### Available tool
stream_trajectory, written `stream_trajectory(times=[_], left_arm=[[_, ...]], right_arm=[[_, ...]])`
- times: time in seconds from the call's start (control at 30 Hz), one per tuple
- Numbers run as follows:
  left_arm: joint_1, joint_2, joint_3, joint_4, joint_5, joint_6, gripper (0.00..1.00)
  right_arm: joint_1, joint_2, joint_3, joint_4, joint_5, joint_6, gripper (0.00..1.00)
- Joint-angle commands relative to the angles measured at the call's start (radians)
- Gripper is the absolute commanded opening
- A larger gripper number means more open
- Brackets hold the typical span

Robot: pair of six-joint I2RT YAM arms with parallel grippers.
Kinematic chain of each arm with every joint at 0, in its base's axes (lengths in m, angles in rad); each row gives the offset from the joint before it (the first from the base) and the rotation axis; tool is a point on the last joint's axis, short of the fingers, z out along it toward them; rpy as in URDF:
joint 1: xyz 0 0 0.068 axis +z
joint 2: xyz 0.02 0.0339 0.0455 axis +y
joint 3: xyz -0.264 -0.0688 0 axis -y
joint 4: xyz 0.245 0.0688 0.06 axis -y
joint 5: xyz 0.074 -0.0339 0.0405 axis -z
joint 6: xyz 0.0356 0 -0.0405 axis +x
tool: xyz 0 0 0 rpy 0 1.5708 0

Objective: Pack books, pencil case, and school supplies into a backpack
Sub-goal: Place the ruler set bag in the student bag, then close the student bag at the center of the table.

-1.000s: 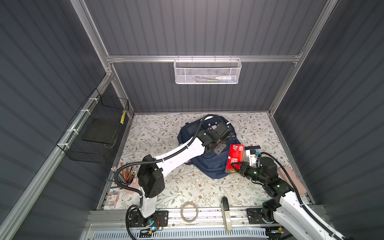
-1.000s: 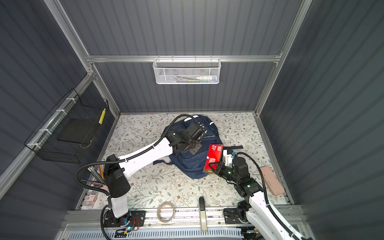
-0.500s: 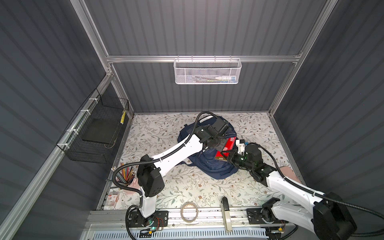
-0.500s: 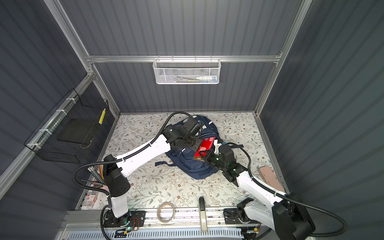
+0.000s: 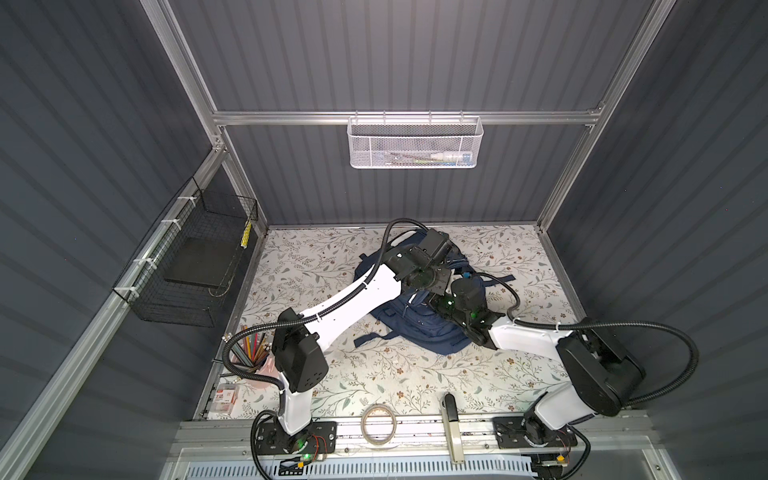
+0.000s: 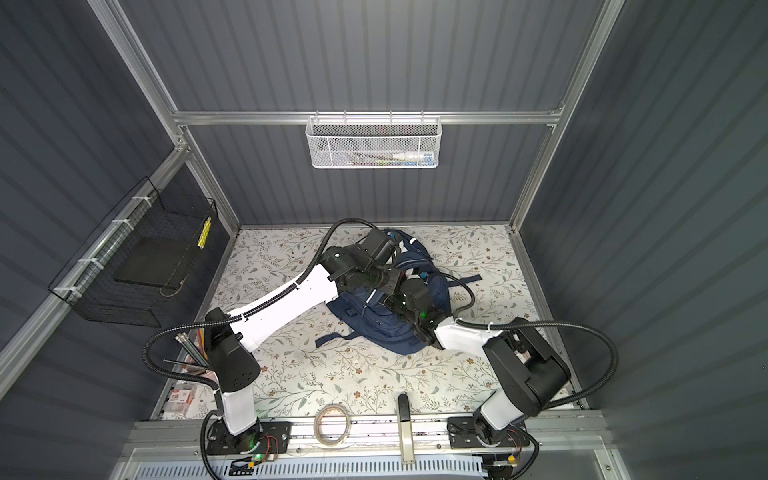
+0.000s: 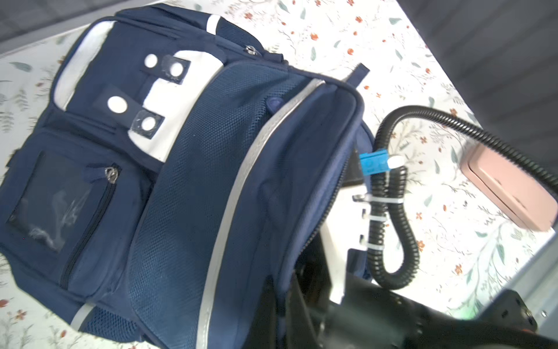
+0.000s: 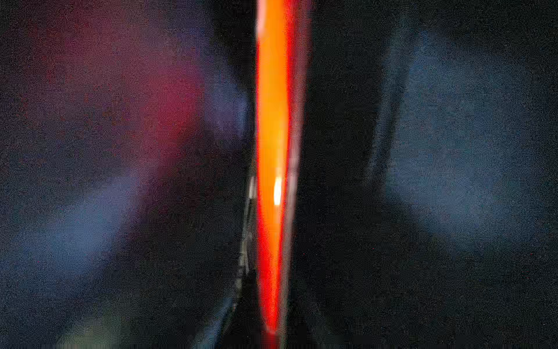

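The navy backpack (image 5: 419,328) (image 6: 386,332) (image 7: 193,169) lies at the back middle of the table, its front pockets and white patch facing up. My left gripper (image 7: 285,305) is shut on the fabric rim of its main opening and holds it up. My right arm's wrist (image 5: 463,297) reaches into that opening beside the left one. Inside, in the dark, my right gripper (image 8: 273,332) is shut on the red pack (image 8: 271,121), seen edge-on as a glowing red-orange strip. In both top views the fingertips and the pack are hidden. Books are out of view.
A pink case (image 7: 510,193) lies on the table right of the backpack. A tape roll (image 5: 377,424) and a black-handled tool (image 5: 451,424) sit on the front rail. A pencil cup (image 5: 249,349) stands front left. A black wire basket (image 5: 187,270) hangs on the left wall.
My right arm has carried the red pack from the backpack's front right side up and into its opening. The left gripper has kept its hold on the rim and shifted slightly back.
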Motion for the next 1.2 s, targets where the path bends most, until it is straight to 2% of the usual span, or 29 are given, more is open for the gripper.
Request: stream_trajectory(times=[0.0,0.03,0.07,0.1,0.2,0.3,0.7,0.97,1.1,1.13,1.17], left_arm=[[-0.040,-0.076,0.047,0.031,0.071,-0.031,0.00],[-0.039,-0.083,0.040,0.033,0.070,-0.033,0.00],[-0.035,-0.089,0.031,0.035,0.068,-0.033,0.00],[-0.032,-0.095,0.021,0.039,0.066,-0.034,0.00],[-0.018,-0.107,-0.014,0.050,0.065,-0.038,0.00],[-0.005,-0.111,-0.039,0.067,0.075,-0.043,0.00],[0.018,-0.121,-0.131,0.164,0.124,-0.080,0.00],[0.028,-0.112,-0.174,0.213,0.154,-0.098,0.00],[0.028,-0.112,-0.200,0.238,0.173,-0.114,0.00],[0.029,-0.111,-0.207,0.247,0.185,-0.120,0.02],[0.028,-0.111,-0.219,0.260,0.198,-0.128,0.10]], right_arm=[[0.011,0.065,0.063,0.101,0.000,-0.014,0.16],[0.009,0.069,0.062,0.103,-0.005,-0.016,0.33],[0.008,0.064,0.055,0.092,-0.011,-0.017,0.44],[0.007,0.051,0.046,0.066,-0.008,-0.019,0.49],[-0.005,-0.014,0.019,-0.049,-0.005,-0.049,0.58],[-0.012,-0.080,0.006,-0.168,-0.037,-0.091,0.62],[-0.036,-0.406,-0.052,-0.623,0.038,-0.221,0.72],[-0.097,-0.595,-0.150,-0.718,0.031,-0.228,0.73],[-0.119,-0.662,-0.196,-0.708,0.014,-0.239,0.67],[-0.120,-0.669,-0.200,-0.704,0.004,-0.244,0.65],[-0.120,-0.679,-0.205,-0.705,-0.005,-0.250,0.63]])
